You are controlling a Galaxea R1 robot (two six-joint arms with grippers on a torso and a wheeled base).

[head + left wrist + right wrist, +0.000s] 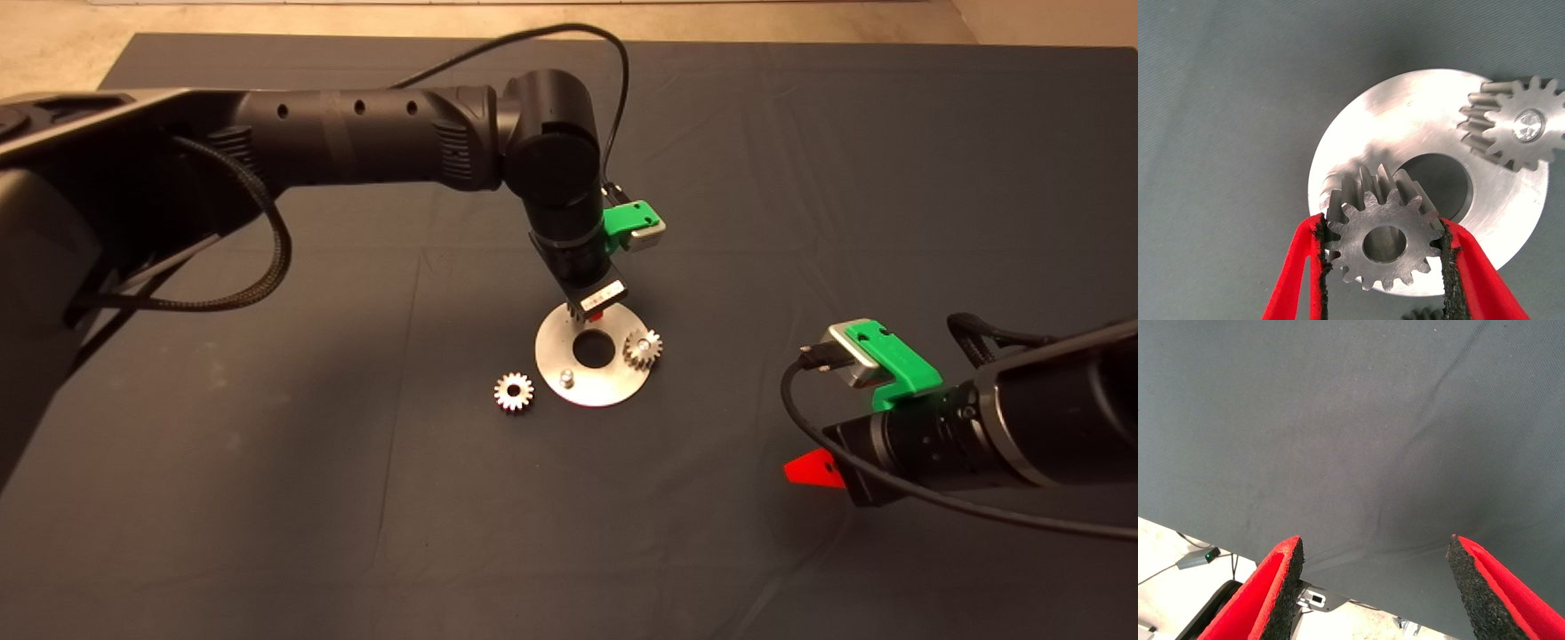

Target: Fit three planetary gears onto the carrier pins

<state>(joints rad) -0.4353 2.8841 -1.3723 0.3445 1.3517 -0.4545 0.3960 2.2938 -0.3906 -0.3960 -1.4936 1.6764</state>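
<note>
The left gripper (1381,267) pinches a gear (1383,244) over the disc's (613,384) far edge, maybe above a pin. The right gripper (1375,577) waits wide open and holds nothing.

The disc (1405,127) is bare metal with a brushed, shiny face; the gear (1383,245) in the left pincer (1383,267) is duller grey metal with fine machining marks; the pincer's fingers (1288,280) are smooth red plastic with rough black pads; the mat (800,178) is matt dark cloth, faintly creased.

The right gripper (1375,587), fingers spread wide, hangs over the dark mat (1358,433).
</note>
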